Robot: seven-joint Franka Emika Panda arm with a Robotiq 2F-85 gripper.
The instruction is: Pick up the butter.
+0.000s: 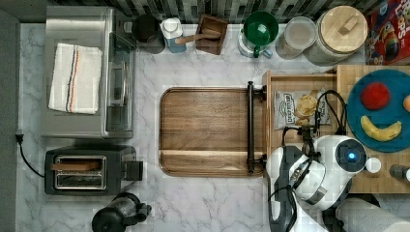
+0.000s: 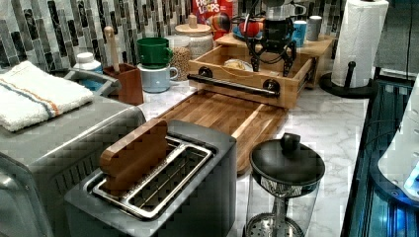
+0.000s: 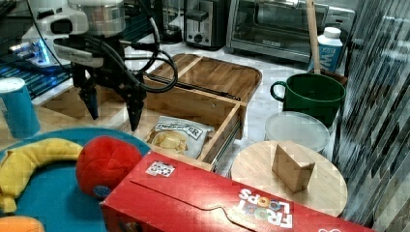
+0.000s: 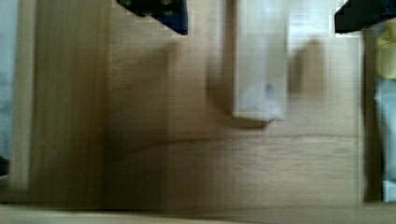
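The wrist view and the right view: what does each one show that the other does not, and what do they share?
Wrist view alone: the butter, a pale stick lying on the wooden drawer floor between the open fingers, untouched.

Right view alone: the green mug, the red cereal box, the banana on the blue plate, and the red ball.

Both: the open gripper above the drawer, and the chip bag beside it.

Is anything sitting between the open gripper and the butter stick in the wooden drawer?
Nothing visible. In the wrist view the pale cream butter stick lies on the bare wooden drawer floor, between the open gripper fingertips. The white-and-grey chip bag lies off to the side.
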